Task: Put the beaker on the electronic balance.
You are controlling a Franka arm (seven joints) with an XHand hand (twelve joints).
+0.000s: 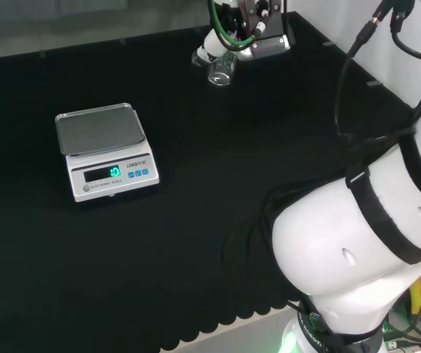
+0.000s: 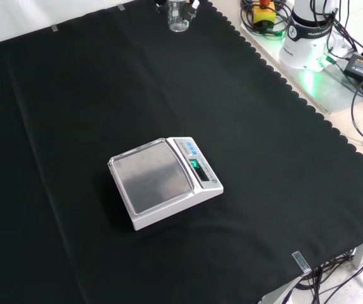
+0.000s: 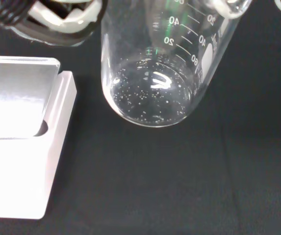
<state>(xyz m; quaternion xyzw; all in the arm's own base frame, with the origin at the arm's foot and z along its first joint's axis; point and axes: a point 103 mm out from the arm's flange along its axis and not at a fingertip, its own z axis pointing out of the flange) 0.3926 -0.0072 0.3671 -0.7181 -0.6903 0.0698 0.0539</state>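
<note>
Fingers [image 1: 211, 45] are seen curled round the beaker [image 1: 222, 68], which is held tilted above the far part of the desk [image 1: 195, 257], well apart from the scale [image 1: 106, 151]. Clear glass (empty but for small specks) is judged light, stiff, slippery and breakable; the side wall below the rim is best gripped, and it is best set down gently.

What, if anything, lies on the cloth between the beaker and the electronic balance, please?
Nothing: in the head view only bare black cloth separates the beaker from the electronic balance. The front view shows the same bare stretch.
</note>
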